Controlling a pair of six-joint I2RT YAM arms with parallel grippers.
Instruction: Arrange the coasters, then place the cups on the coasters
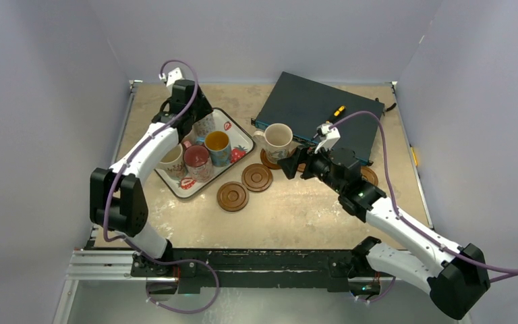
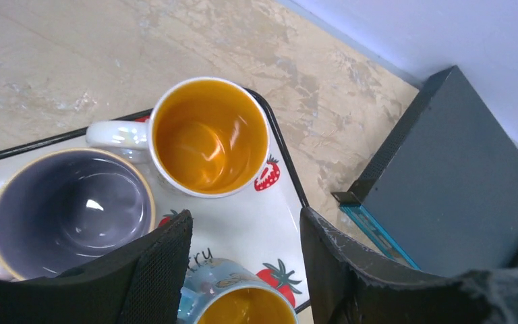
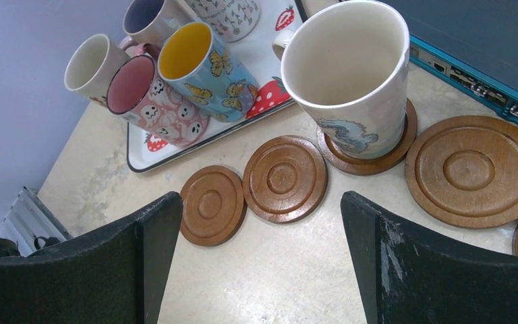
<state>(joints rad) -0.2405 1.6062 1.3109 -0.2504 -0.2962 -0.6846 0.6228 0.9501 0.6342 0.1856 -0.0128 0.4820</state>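
Brown wooden coasters (image 3: 284,177) lie in a loose row on the tan tabletop (image 1: 297,216), right below the right gripper (image 3: 260,202), whose jaws gape wide with nothing between them. Two bare discs show edge to edge in the gap. The cream cup (image 3: 347,74) stands upright on a third disc just past the fingertips, clear of both. A fourth lies bare to its right, and a fifth is only a sliver, cut off at the corner of that wrist view.

Over at the strawberry tray (image 2: 256,223), the left gripper (image 2: 246,217) hangs above it, jaws parted about halfway, nothing pinched that I can see. Low between its fingers the blue cup (image 2: 243,304) is cut off by the frame edge, so how close its wall is to the pads I can't tell. Ahead of the tips stands a white cup with an orange inside (image 2: 209,135). Next to that is a purple-lined cup (image 2: 71,209), partly behind one finger.

From overhead those left fingers vanish under their own wrist, and the right arm (image 1: 405,229) covers part of the coaster row. Only the right wrist view gives the pink cup (image 3: 148,94) its little white faces and the blue one its butterflies. Only the overhead shows the dark flat box (image 1: 317,108) whole, a yellow-and-black tool (image 1: 338,111) lying on it.
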